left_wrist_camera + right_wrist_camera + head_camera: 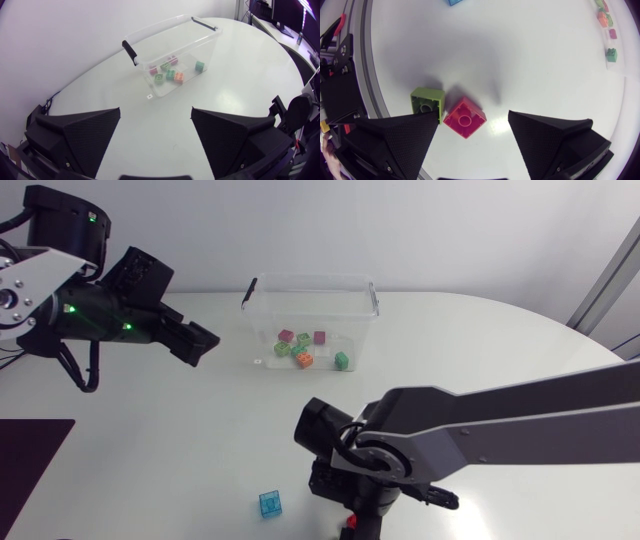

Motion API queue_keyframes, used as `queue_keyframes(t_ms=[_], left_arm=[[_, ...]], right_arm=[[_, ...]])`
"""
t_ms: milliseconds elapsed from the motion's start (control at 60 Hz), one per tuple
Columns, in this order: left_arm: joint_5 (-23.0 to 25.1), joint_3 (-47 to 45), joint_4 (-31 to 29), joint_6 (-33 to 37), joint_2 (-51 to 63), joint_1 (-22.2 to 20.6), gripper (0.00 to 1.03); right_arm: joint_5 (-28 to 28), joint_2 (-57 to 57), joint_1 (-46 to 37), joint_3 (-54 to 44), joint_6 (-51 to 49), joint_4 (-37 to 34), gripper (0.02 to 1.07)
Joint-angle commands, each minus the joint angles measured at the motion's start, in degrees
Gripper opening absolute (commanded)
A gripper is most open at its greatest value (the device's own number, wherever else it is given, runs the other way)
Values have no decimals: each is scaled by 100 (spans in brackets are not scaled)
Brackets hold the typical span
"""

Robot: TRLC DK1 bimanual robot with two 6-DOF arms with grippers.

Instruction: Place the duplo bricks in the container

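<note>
Right gripper (pixel 474 116): stands wide open over table (pixel 480 350), grips nothing.

Red brick (pixel 464 117): lies on the table between the two fingers, close to one finger and clearly apart from the other.

Lime-green brick (pixel 427 100): lies just beside the red brick, at the tip of the nearer finger; contact between the two bricks cannot be determined.

Blue brick (pixel 270 503): lies alone on the table, ahead of the right gripper and well apart from the other two.

Left gripper (pixel 156 109): stands wide open, holds nothing, hangs above bare table with nothing between the fingers.

Container (pixel 310 285): transparent, with black handles; sits ahead of the left gripper, lid off. Holds several small bricks (pixel 303 350) in pink, green and orange.
</note>
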Motion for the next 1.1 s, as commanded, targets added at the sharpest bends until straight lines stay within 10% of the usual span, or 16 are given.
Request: queue_keyframes(t_ms=[0,1083], left_arm=[[61,-159,-31,118,-108,65,99],[105,-265,-40,170,-266,56,99]], right_arm=[[132,201,-46,18,82,47,100],[404,43,-802,439,451,65,102]])
